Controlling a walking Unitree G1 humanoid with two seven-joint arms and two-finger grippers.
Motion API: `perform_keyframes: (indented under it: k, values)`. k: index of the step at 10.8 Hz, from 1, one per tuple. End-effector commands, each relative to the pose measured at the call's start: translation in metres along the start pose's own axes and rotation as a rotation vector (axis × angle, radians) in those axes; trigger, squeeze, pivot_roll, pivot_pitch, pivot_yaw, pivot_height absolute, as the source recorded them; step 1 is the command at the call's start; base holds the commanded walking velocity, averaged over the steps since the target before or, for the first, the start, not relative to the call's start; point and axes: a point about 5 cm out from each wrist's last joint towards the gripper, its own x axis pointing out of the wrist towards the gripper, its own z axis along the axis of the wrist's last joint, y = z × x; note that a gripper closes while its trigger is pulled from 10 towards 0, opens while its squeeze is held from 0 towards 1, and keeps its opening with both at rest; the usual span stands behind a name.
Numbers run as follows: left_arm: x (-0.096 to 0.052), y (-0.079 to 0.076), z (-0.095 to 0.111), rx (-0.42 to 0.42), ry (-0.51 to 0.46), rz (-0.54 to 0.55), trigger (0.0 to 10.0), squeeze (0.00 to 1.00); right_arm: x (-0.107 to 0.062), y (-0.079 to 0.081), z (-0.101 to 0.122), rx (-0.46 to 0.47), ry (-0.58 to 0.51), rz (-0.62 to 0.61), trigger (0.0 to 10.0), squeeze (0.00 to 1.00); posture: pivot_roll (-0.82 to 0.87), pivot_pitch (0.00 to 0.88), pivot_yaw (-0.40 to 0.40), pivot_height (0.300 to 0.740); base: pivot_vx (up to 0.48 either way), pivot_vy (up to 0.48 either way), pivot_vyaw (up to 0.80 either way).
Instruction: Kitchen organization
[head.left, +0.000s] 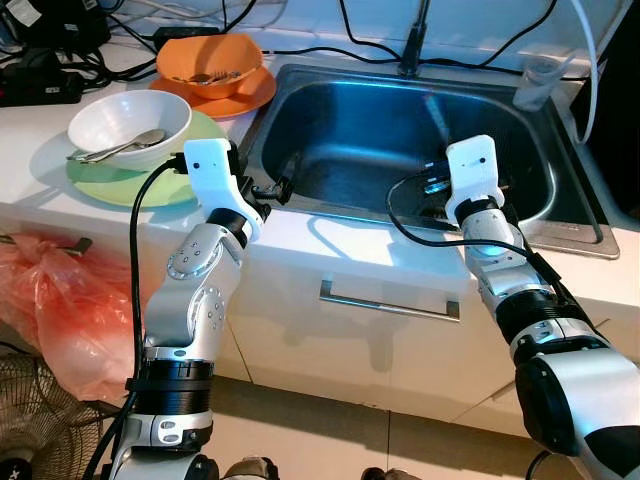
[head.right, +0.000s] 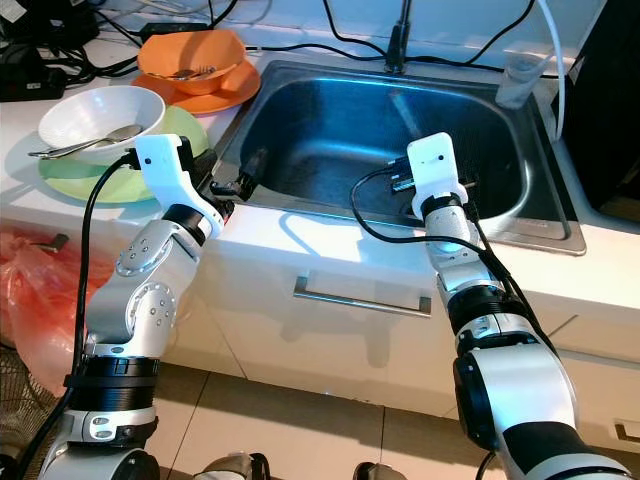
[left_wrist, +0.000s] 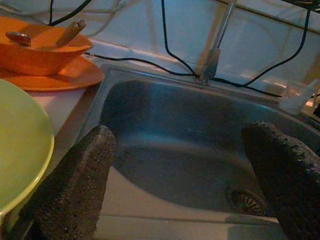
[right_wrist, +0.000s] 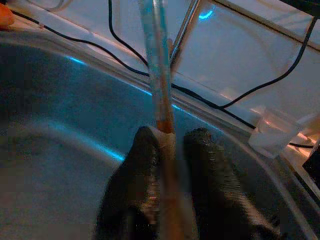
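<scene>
R gripper (right_wrist: 167, 145) is over the steel sink (head.left: 330, 120), jaws clamped on a thin clear-bluish stick (right_wrist: 159, 75) w/ an orange-brown lower end, prob. a chopstick or straw, can't tell which; it stands up between the fingers (right_wrist: 135, 170). L gripper (left_wrist: 180, 165) sits at the sink's left rim, jaws wide apart, nothing in them. On the tabletop (head.left: 30, 150) left of the sink: white bowl (head.left: 128, 122) w/ spoon on a green plate (head.left: 195, 135), and behind it an orange bowl (head.left: 210, 62) on an orange plate (head.left: 245, 95). Clear plastic cup (head.left: 538, 80) at the sink's far right corner.
</scene>
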Motion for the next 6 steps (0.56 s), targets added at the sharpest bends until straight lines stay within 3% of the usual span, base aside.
perform_keyframes:
  k: [1, 3, 6]
  values:
    - [0.000, -0.001, -0.001, 0.006, 0.005, 0.001, 10.0, 0.00, 0.000, -0.002, -0.003, 0.022, 0.027, -0.016, 10.0, 1.00, 0.11, 0.107, 0.014, 0.740, 0.000, 0.000, 0.00]
    - [-0.001, -0.004, -0.003, 0.003, 0.025, -0.023, 10.0, 0.00, -0.001, -0.001, -0.005, 0.030, 0.032, -0.016, 10.0, 1.00, 0.11, 0.107, 0.014, 0.740, 0.000, 0.000, 0.00]
    - [-0.004, -0.016, -0.010, -0.012, 0.083, -0.152, 10.0, 0.00, -0.002, -0.001, -0.006, 0.038, 0.032, -0.012, 10.0, 1.00, 0.11, 0.108, 0.018, 0.740, 0.000, 0.000, 0.00]
